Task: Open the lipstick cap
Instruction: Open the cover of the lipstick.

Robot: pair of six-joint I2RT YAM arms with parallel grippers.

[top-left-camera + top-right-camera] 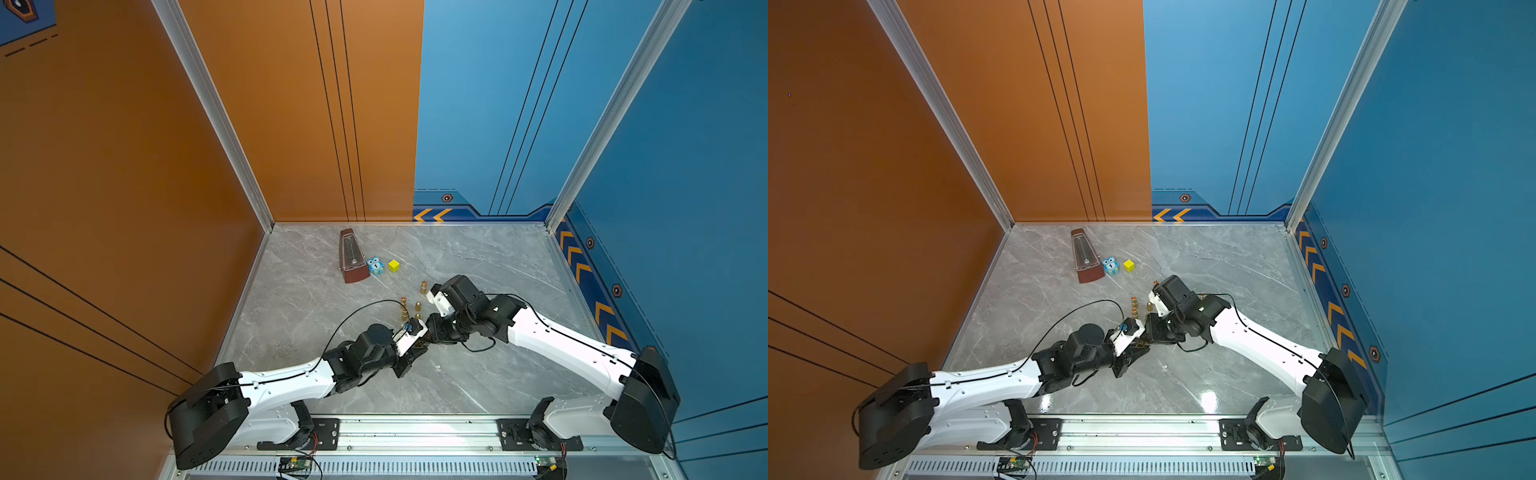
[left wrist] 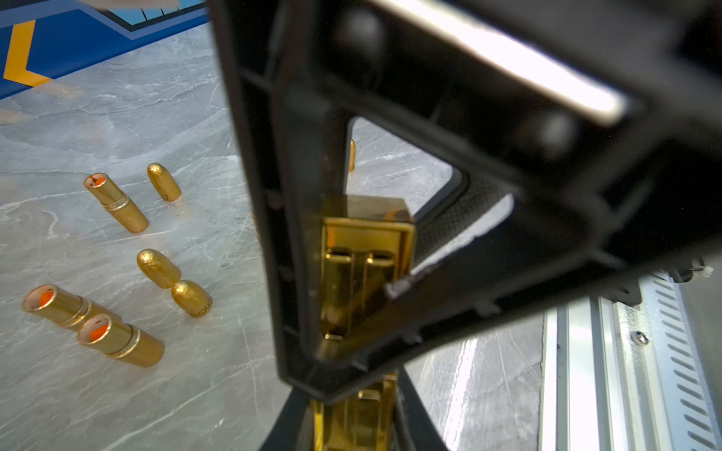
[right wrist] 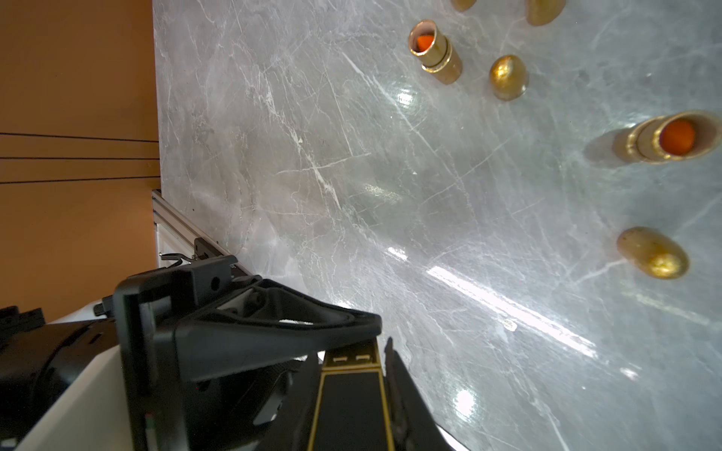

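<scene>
Both arms pointed inward over the middle of the grey marbled desk (image 1: 478,257), their tips crossing well above its surface. Between them sat the lipstick (image 2: 363,273), a square-sided one held clear of the desk. The left fingers (image 2: 404,416) were closed on its shiny gold end, which showed two grooves in the left wrist view. The right fingers (image 3: 396,384) flanked its black, gold-edged part. Whether they pressed it or stood slightly off it could not be told. One left finger lay across the gold end in the right wrist view, and one right finger framed that same end in the left wrist view. Whether the cap had parted from the body could not be told, since the fingers hid the joint.

Just beyond the fingers stood three open round gold tubes (image 2: 117,203) showing orange inside, with bullet-shaped gold caps (image 2: 158,267) scattered near them. Toward the back left of the desk stood a brown metronome (image 1: 352,257), with a blue owl block (image 1: 375,266) just beside it and a yellow cube (image 1: 394,265) near that.
</scene>
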